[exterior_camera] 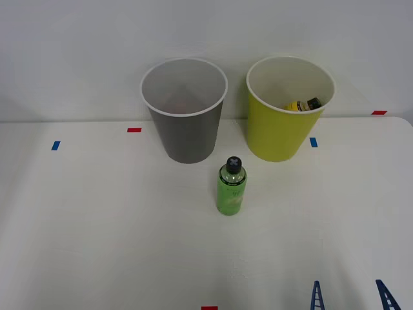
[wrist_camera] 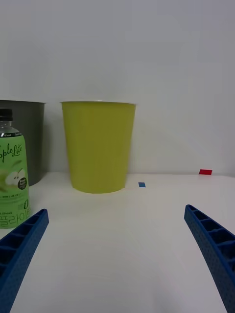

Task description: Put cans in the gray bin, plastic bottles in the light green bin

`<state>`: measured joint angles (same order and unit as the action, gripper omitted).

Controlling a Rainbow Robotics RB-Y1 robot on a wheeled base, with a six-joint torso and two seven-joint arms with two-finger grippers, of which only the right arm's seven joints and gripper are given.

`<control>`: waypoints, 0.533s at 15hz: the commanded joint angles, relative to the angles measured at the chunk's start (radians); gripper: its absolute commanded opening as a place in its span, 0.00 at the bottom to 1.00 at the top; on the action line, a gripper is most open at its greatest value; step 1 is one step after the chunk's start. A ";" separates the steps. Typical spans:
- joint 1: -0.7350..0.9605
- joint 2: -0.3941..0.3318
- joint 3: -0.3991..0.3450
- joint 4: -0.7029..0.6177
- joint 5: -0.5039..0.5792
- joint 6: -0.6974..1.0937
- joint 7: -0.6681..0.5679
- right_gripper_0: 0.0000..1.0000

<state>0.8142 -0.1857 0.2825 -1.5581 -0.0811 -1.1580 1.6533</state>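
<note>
We see the gray bin [exterior_camera: 185, 113] and the light green bin [exterior_camera: 288, 110] upright side by side at the bench's [exterior_camera: 97, 226] 12 o'clock edge, near each other but apart. The yellow bottle [exterior_camera: 298, 105] lies inside the light green bin, black cap showing by the rim. The green bottle [exterior_camera: 231, 186] stands upright on the bench, just in front of the gap between the bins, touching neither. The right gripper [exterior_camera: 352, 296] sits at about 5 o'clock of the front view, jaws wide apart and holding nothing; blue ribbed fingers [wrist_camera: 215, 244] low over the bench. From the wrist we see the green bottle [wrist_camera: 12, 171] beside one finger, light green bin [wrist_camera: 98, 146] ahead. Red tape [exterior_camera: 134, 130] and blue tape [exterior_camera: 313, 142] marks dot the bench
</note>
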 commanded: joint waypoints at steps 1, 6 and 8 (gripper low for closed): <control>0.033 -0.023 0.041 -0.037 -0.031 0.008 0.137 0.96; 0.079 -0.049 0.070 -0.178 -0.049 0.139 0.140 0.96; 0.079 -0.055 0.070 -0.177 -0.055 0.139 0.143 0.96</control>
<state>0.8923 -0.2379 0.3523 -1.7350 -0.1338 -1.0192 1.7945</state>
